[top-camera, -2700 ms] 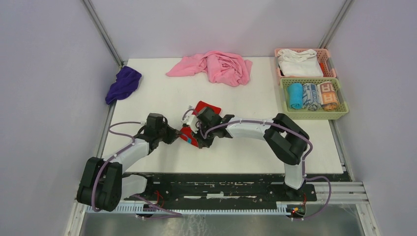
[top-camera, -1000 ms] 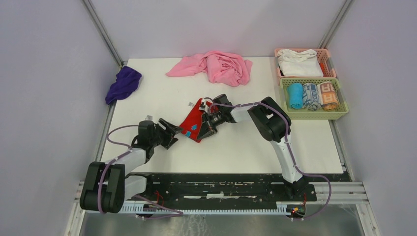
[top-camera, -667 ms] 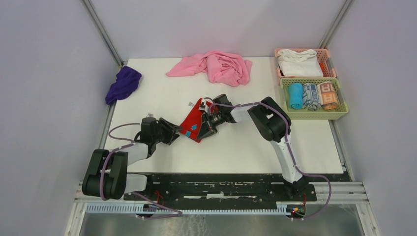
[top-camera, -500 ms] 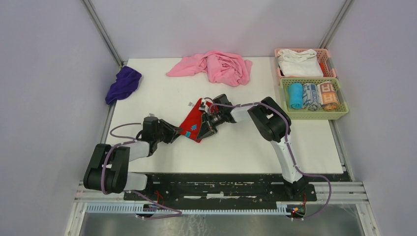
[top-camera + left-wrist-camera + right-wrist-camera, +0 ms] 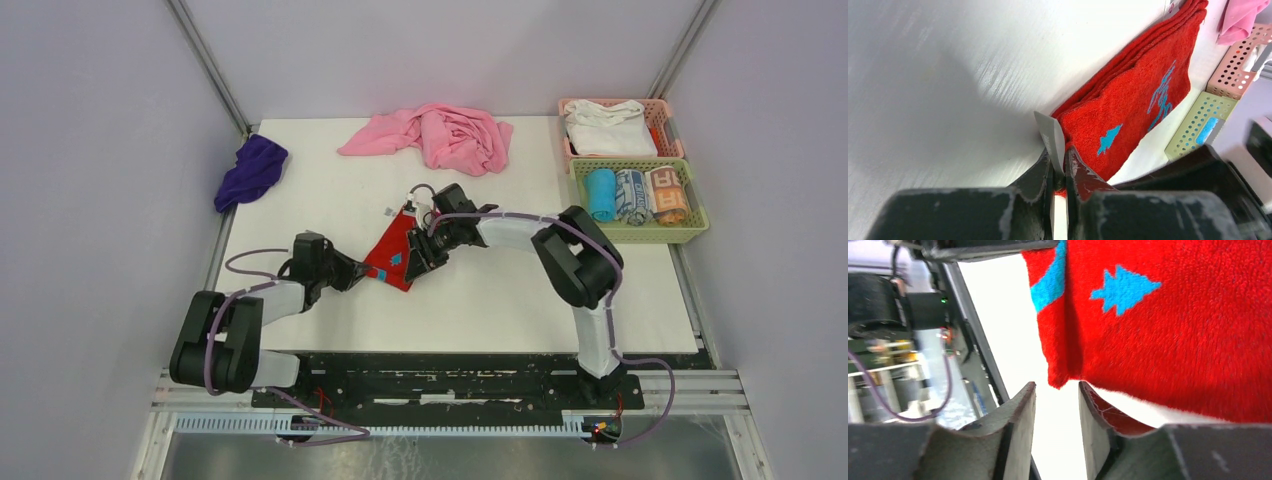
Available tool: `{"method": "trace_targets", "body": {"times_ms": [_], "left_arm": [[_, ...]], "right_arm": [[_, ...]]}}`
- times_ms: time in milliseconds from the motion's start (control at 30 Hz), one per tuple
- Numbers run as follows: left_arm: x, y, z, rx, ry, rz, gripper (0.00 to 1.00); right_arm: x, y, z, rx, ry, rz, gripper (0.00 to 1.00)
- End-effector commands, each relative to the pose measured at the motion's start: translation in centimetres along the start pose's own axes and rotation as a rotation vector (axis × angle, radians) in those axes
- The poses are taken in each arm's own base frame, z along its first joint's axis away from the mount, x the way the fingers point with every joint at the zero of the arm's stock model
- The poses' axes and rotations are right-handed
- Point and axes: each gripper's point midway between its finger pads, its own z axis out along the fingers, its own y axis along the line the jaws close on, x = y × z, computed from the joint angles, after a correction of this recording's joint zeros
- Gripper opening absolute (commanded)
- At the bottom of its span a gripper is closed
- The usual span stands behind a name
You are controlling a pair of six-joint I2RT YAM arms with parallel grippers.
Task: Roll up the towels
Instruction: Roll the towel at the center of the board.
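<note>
1. The step in hand looks like straightening the folded red towel before the roll. It lies near the centre of the table. The purple towel sits bunched at the table's 10 o'clock corner.
2. The next move probably calls for both grippers on one short edge, to tuck it over and roll evenly.
3. Left gripper, at the red towel's 8 o'clock corner — jaws almost together, pinching that corner.
4. Right gripper, at the 6 o'clock corner — jaws partly apart, towel edge against one finger, nothing clamped.
</note>
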Motion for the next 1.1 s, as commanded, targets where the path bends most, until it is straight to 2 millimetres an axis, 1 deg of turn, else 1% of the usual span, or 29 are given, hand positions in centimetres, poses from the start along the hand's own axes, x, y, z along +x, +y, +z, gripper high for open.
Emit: {"method": "trace_targets", "body": {"times_ms": [0, 67, 133, 233, 367, 500, 667, 767, 833, 933, 967, 1067], "left_arm": [[-1.0, -1.5, -0.6, 0.0, -0.026, -0.044, 0.03], [-0.9, -1.7, -0.8, -0.003, -0.017, -0.049, 0.03], [-0.8, -1.9, -1.0, -0.005, -0.01, -0.055, 0.03], [-0.7, -2.1, -1.3, -0.008, 0.001, -0.059, 0.03], [-0.6, -2.3, -1.6, -0.007, 0.003, -0.059, 0.03], [-0.7, -2.4, -1.8, -0.005, 0.001, -0.058, 0.03], [-0.5, -2.4, -1.9, -0.003, 0.008, -0.06, 0.03], [-0.5, -2.4, -1.9, -0.002, 0.006, -0.061, 0.03], [-0.5, -2.5, -2.0, -0.001, 0.006, -0.063, 0.03], [-0.5, -2.6, -2.0, 0.003, 0.006, -0.062, 0.03], [-0.5, -2.6, -2.1, 0.004, 0.008, -0.062, 0.03], [-0.6, -2.8, -2.4, 0.009, 0.002, -0.054, 0.03]], "right_arm": [[-1.2, 0.8, -2.1, 0.265, -0.081, -0.353, 0.48], [-0.9, 1.2, -1.9, 0.354, -0.082, -0.476, 0.51], [-0.8, 1.6, -1.5, 0.437, -0.093, -0.582, 0.57], [-1.0, 1.8, -1.2, 0.548, -0.125, -0.694, 0.61], [-1.3, 1.7, -0.8, 0.637, -0.147, -0.775, 0.63], [-0.8, 2.0, 0.9, 0.639, -0.133, -0.822, 0.63], [-0.8, 1.9, 2.0, 0.664, -0.132, -0.863, 0.62], [-0.7, 1.8, 2.4, 0.656, -0.125, -0.866, 0.59], [-0.4, 1.7, 2.9, 0.648, -0.112, -0.871, 0.56], [0.3, 1.1, 3.5, 0.649, -0.077, -0.876, 0.51], [0.6, 1.0, 3.7, 0.636, -0.064, -0.866, 0.47], [1.5, 1.9, 4.3, 0.537, -0.044, -0.827, 0.26]]}}
